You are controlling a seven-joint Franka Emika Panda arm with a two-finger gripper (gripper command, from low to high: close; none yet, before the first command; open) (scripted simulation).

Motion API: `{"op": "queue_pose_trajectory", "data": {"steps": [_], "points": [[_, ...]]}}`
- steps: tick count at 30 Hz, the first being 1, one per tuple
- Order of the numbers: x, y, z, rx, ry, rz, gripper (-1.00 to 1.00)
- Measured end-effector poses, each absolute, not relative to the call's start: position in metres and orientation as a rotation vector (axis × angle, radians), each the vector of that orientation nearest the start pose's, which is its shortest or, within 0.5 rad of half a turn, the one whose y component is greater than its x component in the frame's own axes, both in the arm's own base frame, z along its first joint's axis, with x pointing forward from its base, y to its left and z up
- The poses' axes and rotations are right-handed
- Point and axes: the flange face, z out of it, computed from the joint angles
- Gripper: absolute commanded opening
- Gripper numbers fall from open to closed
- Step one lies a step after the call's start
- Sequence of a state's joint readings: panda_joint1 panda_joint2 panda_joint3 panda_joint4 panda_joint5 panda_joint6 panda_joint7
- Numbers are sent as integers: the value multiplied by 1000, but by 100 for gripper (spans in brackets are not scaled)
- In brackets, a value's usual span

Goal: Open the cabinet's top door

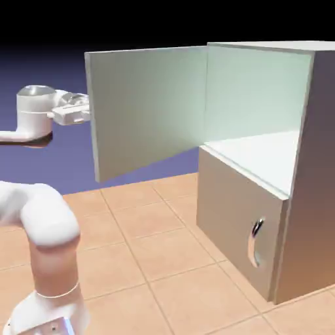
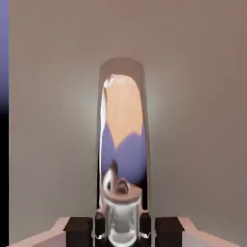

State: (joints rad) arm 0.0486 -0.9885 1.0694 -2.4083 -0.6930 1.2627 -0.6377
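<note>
Door work looks close to finished from where I sit: the large squarish top door [image 1: 147, 111], a flat grey panel showing me its pale greenish-white inner face, stands swung well out from the tall boxy grey metallic cabinet [image 1: 314, 176], hinged at the upper compartment's far corner and reaching toward the exterior view's left. The pale interior and its shelf are fully exposed. Below it, the shorter grey lower panel [image 1: 235, 216] with its small curved chrome handle [image 1: 256, 239] sits shut. My white arm's two-finger gripper [image 1: 84, 112] is on the far side of the door's free edge, so the exterior view hides the fingertips behind the panel. The hand view settles it: the long curved chrome handle [image 2: 123, 144] of the top door fills the middle of the picture against the door's grey outer face, its mirror surface reflecting the tan floor and violet backdrop, and its near end sits between the two dark finger tips [image 2: 79, 229] at the bottom edge, so I read the jaws as pinched narrow on that handle. I judge the step in hand to be the last of the pulling swing. What comes next, I think, asks for a little more arc along the hinge's path if wider is wanted, then spreading the jaws and backing straight away from the handle without nudging the door back.
</note>
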Motion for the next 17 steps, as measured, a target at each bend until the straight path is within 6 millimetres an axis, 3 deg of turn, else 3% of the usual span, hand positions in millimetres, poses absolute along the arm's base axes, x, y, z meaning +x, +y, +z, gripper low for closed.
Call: {"op": "queue_pose_trajectory", "data": {"steps": [17], "points": [[156,418,528,1462,650,-574,-100]]}}
